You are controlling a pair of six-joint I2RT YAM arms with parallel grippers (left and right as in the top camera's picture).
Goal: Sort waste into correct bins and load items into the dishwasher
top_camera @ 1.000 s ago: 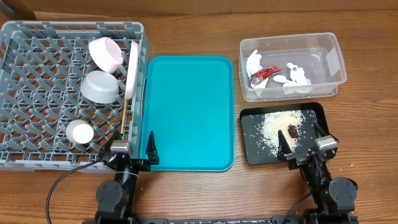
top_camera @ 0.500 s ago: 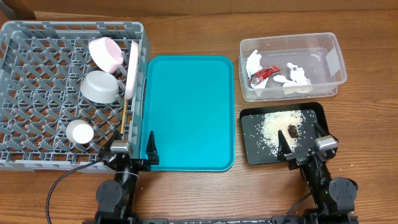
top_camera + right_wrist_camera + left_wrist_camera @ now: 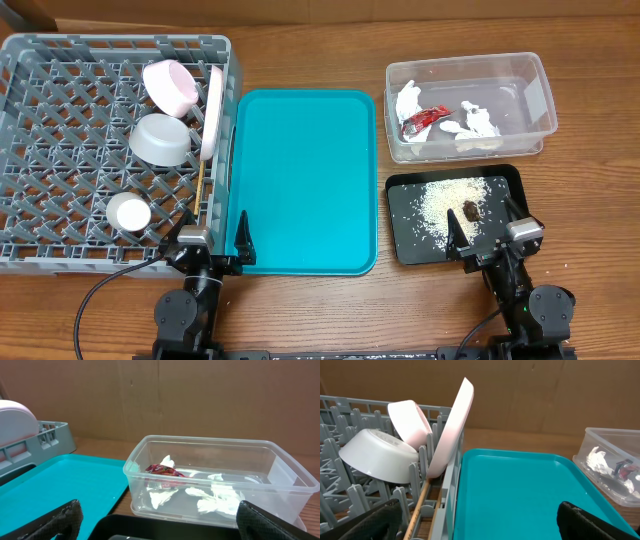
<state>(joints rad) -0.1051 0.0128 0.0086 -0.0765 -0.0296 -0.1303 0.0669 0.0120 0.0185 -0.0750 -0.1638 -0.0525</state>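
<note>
The grey dish rack [image 3: 60, 120] at the left holds the white plate [image 3: 211, 112] on edge, the small white dish [image 3: 170, 85], the grey bowl [image 3: 162, 139], the white cup [image 3: 128, 212] and chopsticks [image 3: 204, 190]. In the left wrist view the plate [image 3: 451, 430], dish [image 3: 412, 420], bowl [image 3: 377, 455] and a chopstick [image 3: 418, 510] show. The clear tub [image 3: 470, 105] holds napkins [image 3: 475, 122] and the red-and-silver wrapper [image 3: 424, 118]; both show in the right wrist view [image 3: 215, 497] [image 3: 162, 470]. The black tray [image 3: 505, 182] holds rice [image 3: 440, 205] and the brown lump [image 3: 470, 209]. My left gripper [image 3: 215, 240] and right gripper [image 3: 487, 232] are open and empty at the front edge.
The teal serving tray [image 3: 305, 180] lies between rack and bins, with nothing on it. Brown cardboard stands behind the table [image 3: 200, 395]. Cables run from both arm bases at the front.
</note>
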